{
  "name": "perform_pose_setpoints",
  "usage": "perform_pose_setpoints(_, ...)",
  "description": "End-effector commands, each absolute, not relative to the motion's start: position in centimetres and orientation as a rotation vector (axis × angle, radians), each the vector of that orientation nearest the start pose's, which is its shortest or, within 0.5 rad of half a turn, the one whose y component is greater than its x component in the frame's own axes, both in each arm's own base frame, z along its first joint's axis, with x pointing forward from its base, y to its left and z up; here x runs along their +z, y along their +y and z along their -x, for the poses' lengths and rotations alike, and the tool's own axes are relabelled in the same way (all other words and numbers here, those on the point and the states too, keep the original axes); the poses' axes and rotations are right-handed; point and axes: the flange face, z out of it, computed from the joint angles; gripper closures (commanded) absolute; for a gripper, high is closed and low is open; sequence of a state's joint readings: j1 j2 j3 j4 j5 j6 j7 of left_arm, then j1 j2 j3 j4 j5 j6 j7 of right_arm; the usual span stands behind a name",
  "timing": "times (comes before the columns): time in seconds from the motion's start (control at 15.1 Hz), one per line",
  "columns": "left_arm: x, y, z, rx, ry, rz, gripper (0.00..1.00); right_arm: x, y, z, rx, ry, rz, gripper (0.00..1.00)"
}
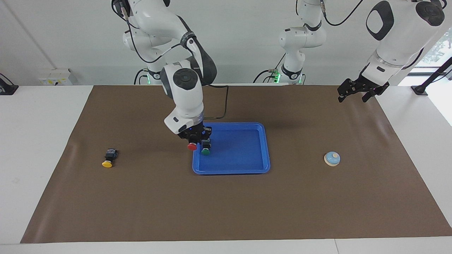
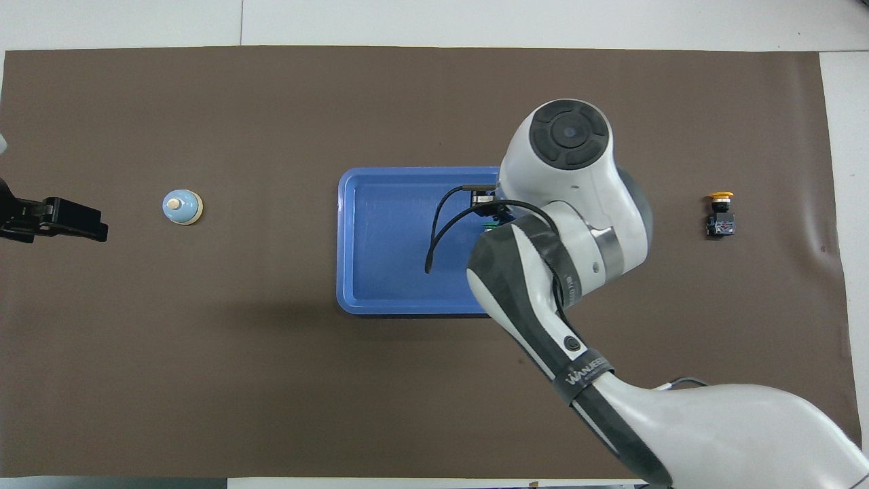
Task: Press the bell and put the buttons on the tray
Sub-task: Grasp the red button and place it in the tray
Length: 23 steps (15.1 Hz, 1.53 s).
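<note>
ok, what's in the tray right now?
The green button lies in the tray. The right gripper, holding the red button, hides the corner beside it.

Bright, even overhead light; soft shadows, sharp focus throughout.

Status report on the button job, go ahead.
Right gripper shut on red button, over tray edge beside green button. Left gripper open, waiting. Yellow button on mat. Nothing in the way.
</note>
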State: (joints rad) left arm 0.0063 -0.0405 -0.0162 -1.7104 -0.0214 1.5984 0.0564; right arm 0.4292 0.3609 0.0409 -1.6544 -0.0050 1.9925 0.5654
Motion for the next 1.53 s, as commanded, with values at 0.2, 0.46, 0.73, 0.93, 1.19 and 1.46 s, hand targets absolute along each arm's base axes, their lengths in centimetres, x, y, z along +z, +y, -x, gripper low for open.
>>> perform_pose_setpoints(0.2,58.5,-0.6,-53.5,0.104,0.092,3.161,0.00,35.0,39.2,-56.6,0.008,0.232,3.087,1.00)
perform_pose_setpoints(0.46,58.5,-0.6,-53.5,0.104,0.092,3.161,0.00,32.5,39.0,-56.2,-0.030,0.218,3.077,1.00)
perform_pose_setpoints(0.73,58.5,-0.6,-53.5,0.104,0.090,3.162,0.00,30.1,38.8,-56.0,-0.037,0.206,3.078,1.00)
perform_pose_setpoints(0.93,58.5,-0.6,-53.5,0.104,0.092,3.161,0.00,29.4,38.5,-55.7,-0.041,0.205,3.078,1.00)
perform_pose_setpoints(1.19,58.5,-0.6,-53.5,0.104,0.090,3.161,0.00,29.6,38.6,-55.7,-0.025,0.233,3.079,0.31)
perform_pose_setpoints(1.46,58.5,-0.6,-53.5,0.104,0.092,3.161,0.00,32.3,38.1,-56.7,0.036,0.363,3.092,0.00)
